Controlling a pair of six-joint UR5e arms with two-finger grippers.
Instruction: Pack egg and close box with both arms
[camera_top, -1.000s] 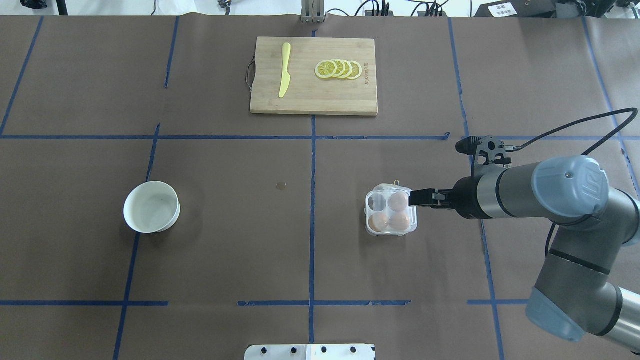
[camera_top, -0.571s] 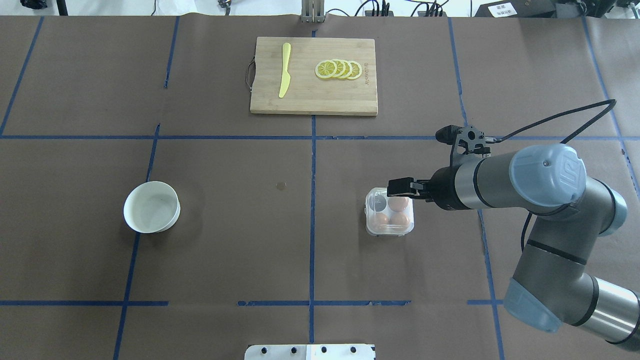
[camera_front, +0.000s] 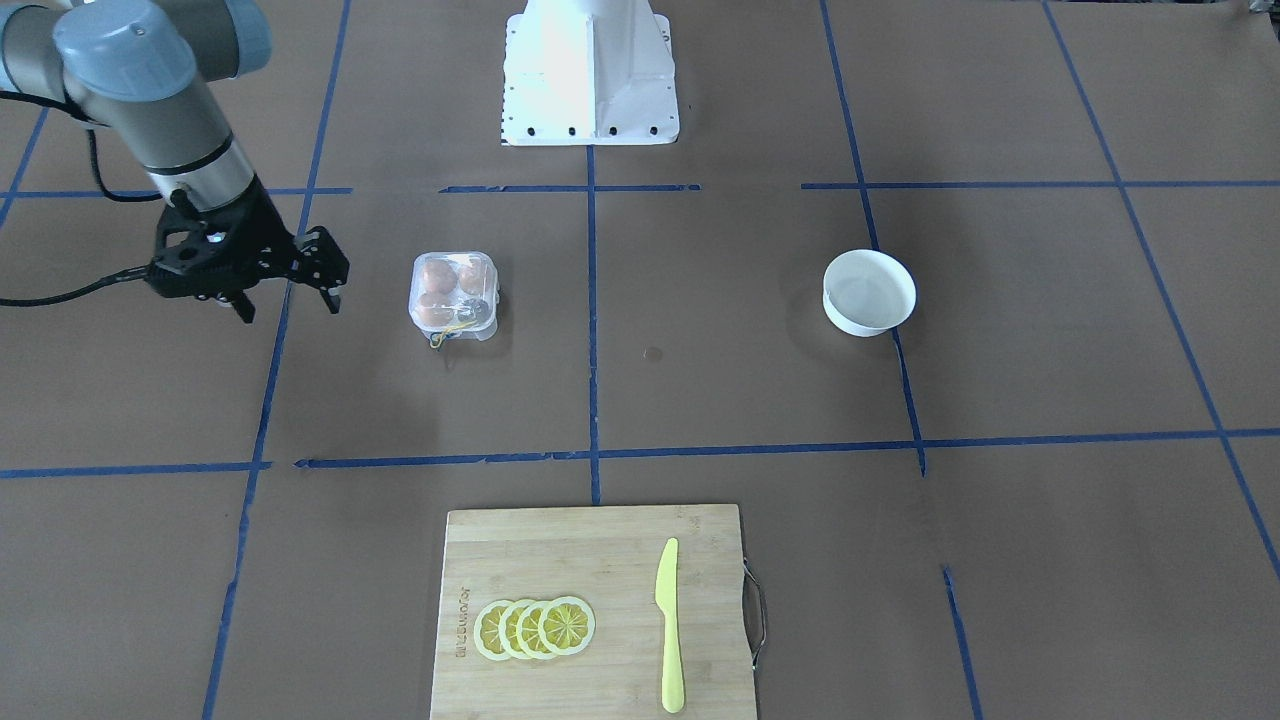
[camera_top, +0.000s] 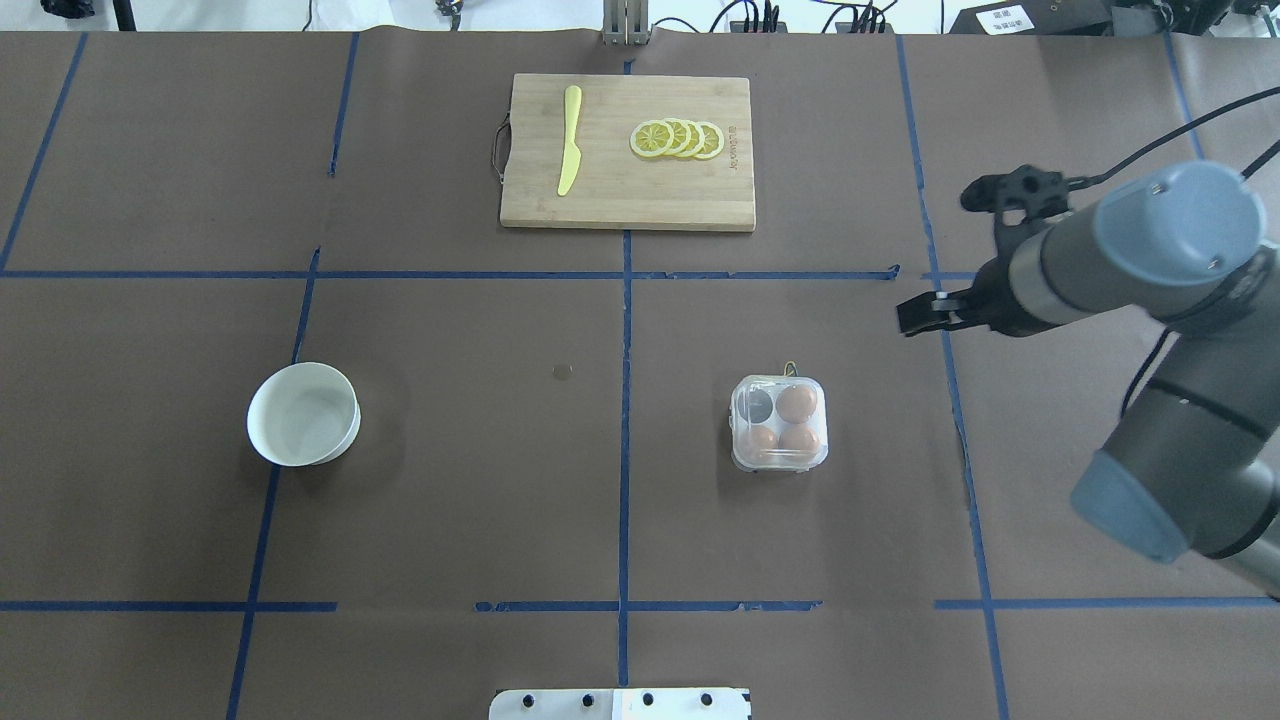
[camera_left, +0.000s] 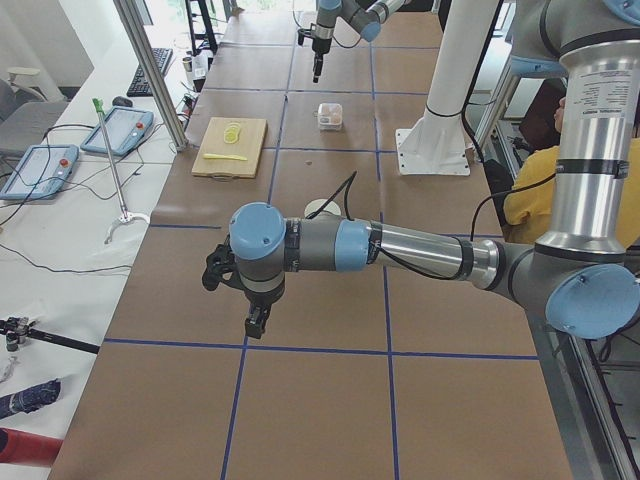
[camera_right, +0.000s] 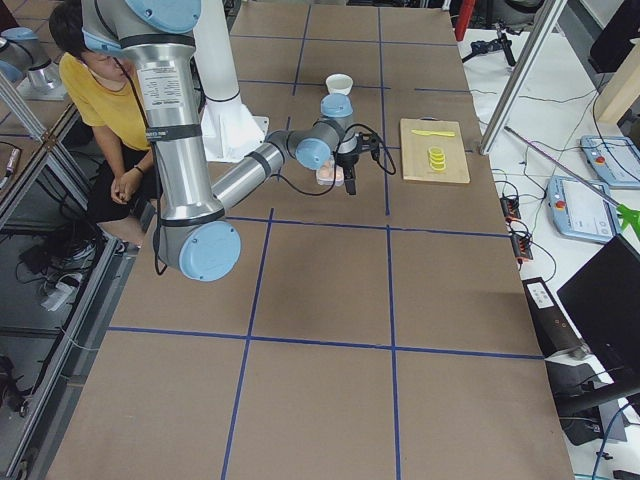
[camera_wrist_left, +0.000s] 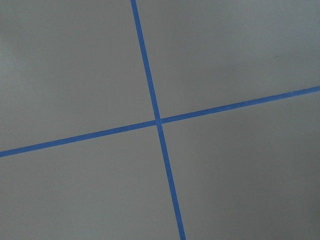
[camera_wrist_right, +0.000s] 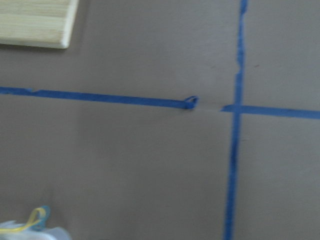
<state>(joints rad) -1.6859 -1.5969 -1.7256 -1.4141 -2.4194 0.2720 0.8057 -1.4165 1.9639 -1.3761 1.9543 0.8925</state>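
Note:
The clear box (camera_top: 778, 424) (camera_front: 453, 292) stands right of the table's middle with its lid down over three brown eggs; one egg (camera_top: 797, 403) lies in a far cell. I cannot tell the eggs apart. A yellow band (camera_wrist_right: 30, 222) shows at the box's edge in the right wrist view. My right gripper (camera_top: 915, 318) (camera_front: 290, 303) hangs open and empty, apart from the box, to its right and farther back. My left gripper (camera_left: 255, 325) shows only in the exterior left view, over bare table far from the box; it is empty, but I cannot tell whether it is open.
A wooden cutting board (camera_top: 627, 190) with lemon slices (camera_top: 678, 138) and a yellow knife (camera_top: 569, 140) lies at the far middle. A white bowl (camera_top: 303, 413) stands on the left. The white base block (camera_top: 620, 703) is at the near edge. A seated person (camera_right: 90, 80) is beside the robot.
My right gripper has drawn away from the box, moving right and toward the far side. The box has stayed where it was.

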